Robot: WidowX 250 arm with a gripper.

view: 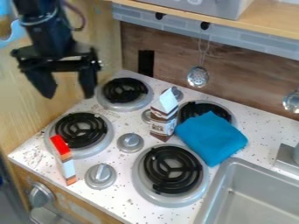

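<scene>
Black hand point(67, 92) spread nr burner point(123, 90); carton point(164, 115) w/ label point(160, 127).

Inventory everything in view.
coil burners: 4, black, stovetop
milk carton: 1, brown-white, between burners
cloth: 1, blue, on rear right burner
box: 1, red-white-orange, beside front left burner
stove knobs: 4, silver, among burners
panel knob: 1, silver, lower left
slotted spoon: 1, silver, back wall
hanging utensil: 1, silver, right edge
sink: 1, grey, lower right
faucet: 1, grey, right edge
shelf: 1, light wood, top
casing: 1, grey, on shelf
arm: 1, black, upper left
tool: 1, black, open, upper left
</scene>
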